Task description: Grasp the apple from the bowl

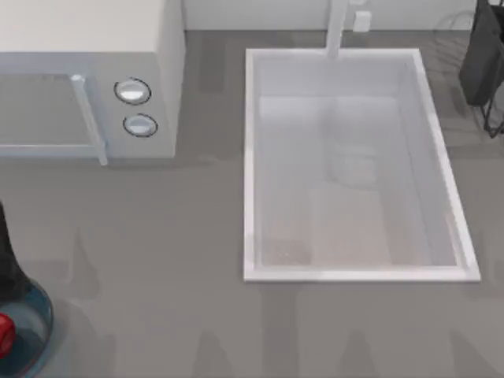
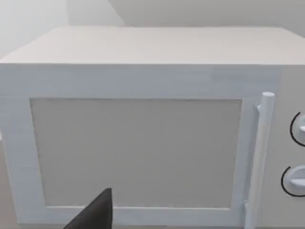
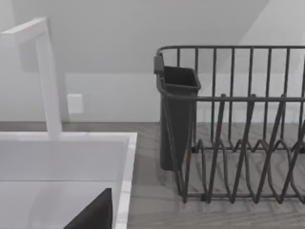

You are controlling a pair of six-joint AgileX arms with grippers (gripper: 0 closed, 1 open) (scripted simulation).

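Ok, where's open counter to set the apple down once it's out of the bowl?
The widest bare counter runs in front of the microwave, between the bowl and the sink, and along the sink's front edge. It's tight at the left edge around the bowl and apple, and by the dish rack.

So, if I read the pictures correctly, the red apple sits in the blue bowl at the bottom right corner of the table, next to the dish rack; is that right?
Not quite. The apple does sit in the bowl, but the top view shows them at the bottom left corner of the table, below the microwave. The dish rack stands at the far right, beyond the sink.
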